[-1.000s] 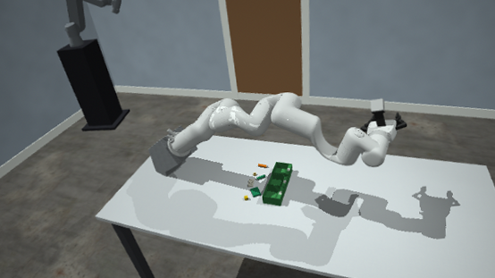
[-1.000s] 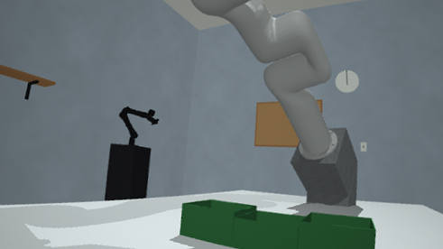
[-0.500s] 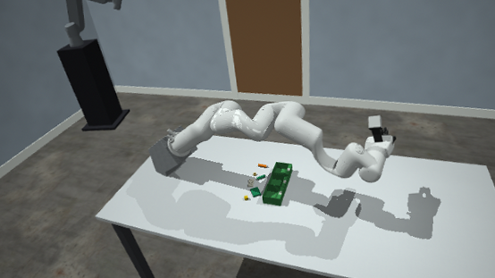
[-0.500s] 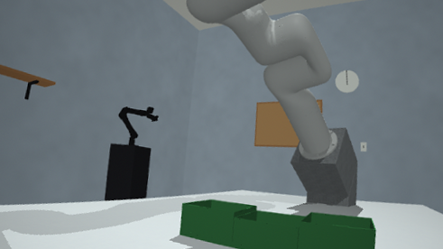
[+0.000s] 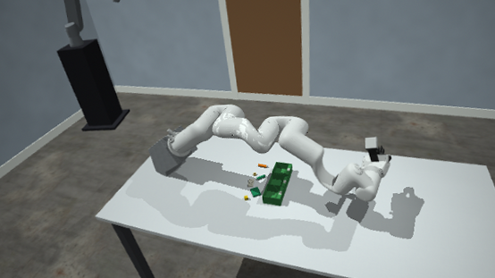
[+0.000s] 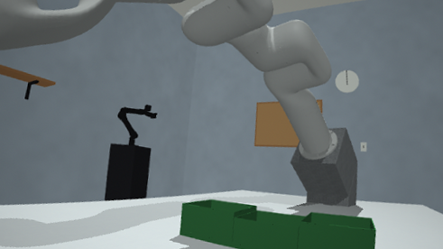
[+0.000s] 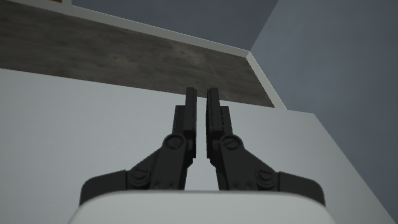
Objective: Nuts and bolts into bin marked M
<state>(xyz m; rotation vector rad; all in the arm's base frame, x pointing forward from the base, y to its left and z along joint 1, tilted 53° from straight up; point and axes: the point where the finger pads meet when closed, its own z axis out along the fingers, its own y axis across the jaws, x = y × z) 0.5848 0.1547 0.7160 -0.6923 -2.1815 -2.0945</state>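
Pincer [image 7: 200,107] narrow, holding nothing. Parts [image 5: 255,182] lie well behind it, beside the bins [image 5: 278,182]; open wide before you descend.

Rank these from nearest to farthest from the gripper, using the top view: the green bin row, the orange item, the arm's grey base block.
1. Green bin row, mid-table, nearest the gripper.
2. Orange item, just beyond the bins.
3. Grey base block, at the table's far left corner.
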